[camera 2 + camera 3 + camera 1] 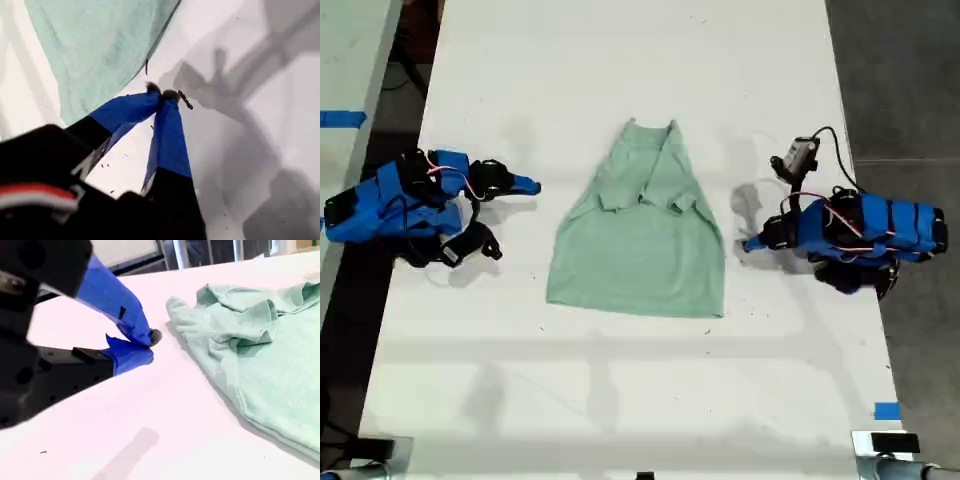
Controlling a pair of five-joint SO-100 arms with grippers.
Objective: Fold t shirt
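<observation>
Both sleeves of the t shirt (640, 235) are folded in at frame centre, so my first gripper (162, 93) and my second gripper (150, 346) rest clenched and empty just beside it.

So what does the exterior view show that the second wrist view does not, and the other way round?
Only the exterior view shows the whole t shirt with both sleeves folded in, both arms, and blue tape at the table edge. Only the second wrist view shows my second gripper up close, shut on nothing, and metal legs beyond the table. Both show the shirt lying apart from the grippers.
</observation>
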